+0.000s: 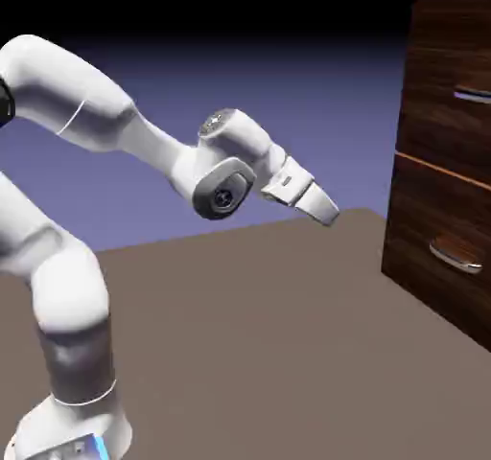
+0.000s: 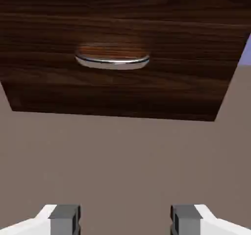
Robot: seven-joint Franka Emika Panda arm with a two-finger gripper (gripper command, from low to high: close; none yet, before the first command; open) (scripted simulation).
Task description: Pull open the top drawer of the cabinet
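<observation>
Your gripper (image 2: 126,220) hangs well apart from the cabinet (image 1: 436,190), its fingertips spread with only bare tabletop (image 2: 125,165) between them in the hand view; behind it your arm (image 1: 72,80) rises on the exterior view's left, bends over, and slopes down through the wrist (image 1: 225,175), so your hand points obliquely down toward the exterior view's right. The top drawer (image 1: 451,94), with its thin straight bar handle (image 1: 475,96), is ahead of your hand and above it, cut by the picture's edge; the lower drawer front (image 2: 117,94) with its bowed handle (image 2: 112,62) is ahead and slightly lower. You have open room between your fingertips and the cabinet face, the tabletop lies below your hand, and the cabinet's bottom edge meets it ahead of you
</observation>
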